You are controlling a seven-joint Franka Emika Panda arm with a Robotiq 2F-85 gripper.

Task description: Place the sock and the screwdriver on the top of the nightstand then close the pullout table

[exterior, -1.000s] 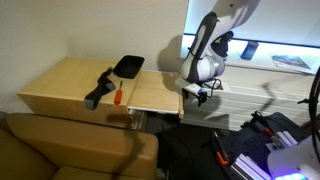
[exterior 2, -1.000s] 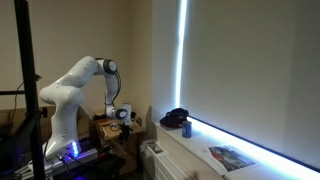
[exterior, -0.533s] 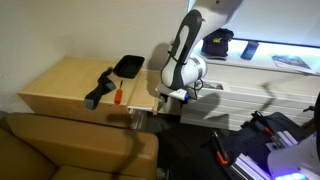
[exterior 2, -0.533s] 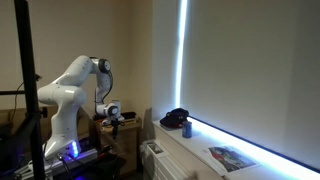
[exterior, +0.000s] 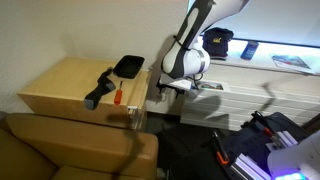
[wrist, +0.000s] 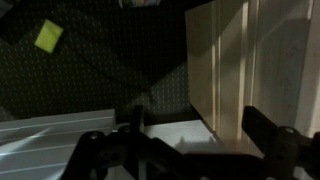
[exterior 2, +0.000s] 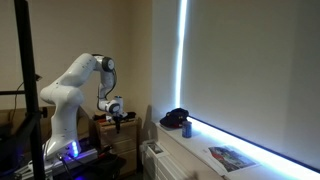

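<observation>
Nightstand (exterior: 55,78) top holds sock (exterior: 98,88), screwdriver (exterior: 115,95); gripper (exterior: 160,92) well apart, beside edge.

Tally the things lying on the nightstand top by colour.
Black: 2 (sock, tray)
Red-orange handle: 1 (screwdriver)
Total on the nightstand: 3

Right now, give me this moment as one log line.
sock, screwdriver: on nightstand top | pullout board: in or nearly | pincer: open, at its edge
</observation>
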